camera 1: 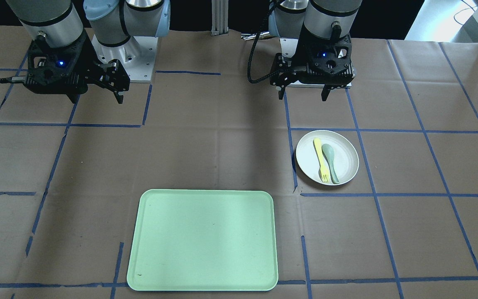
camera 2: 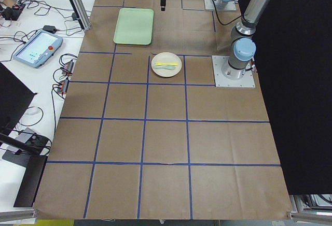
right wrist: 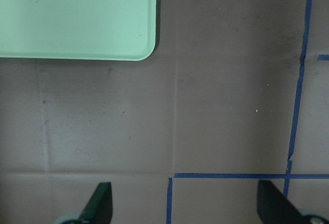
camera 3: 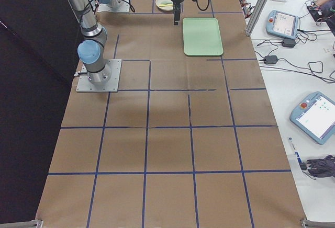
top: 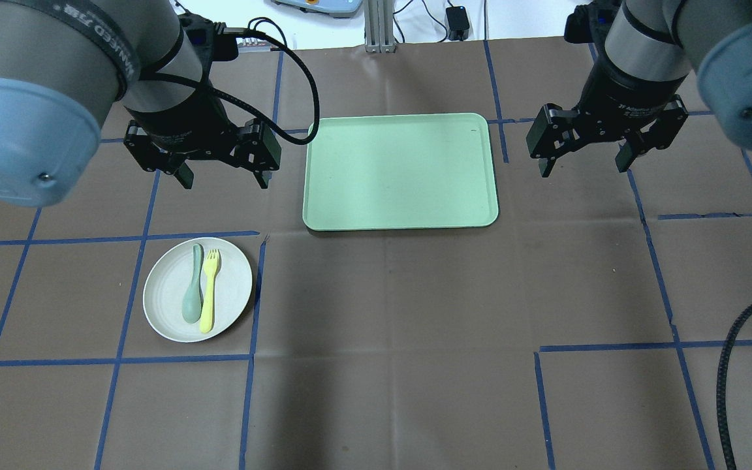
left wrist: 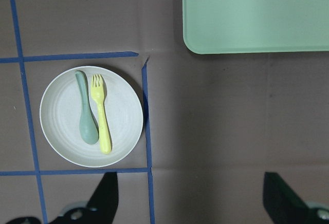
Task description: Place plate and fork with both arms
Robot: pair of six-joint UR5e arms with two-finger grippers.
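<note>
The off-white plate lies on the brown table on my left side, but on the right in the front view and on the left in the left wrist view. The pale-yellow fork lies on it beside a grey-green spoon. My left gripper hangs open and empty above the table, beyond the plate toward the tray. My right gripper hangs open and empty to the right of the tray.
A rectangular mint-green tray lies empty between the two grippers; its corners show in the wrist views. Blue tape lines cross the brown table cover. A black cable loops from the left wrist.
</note>
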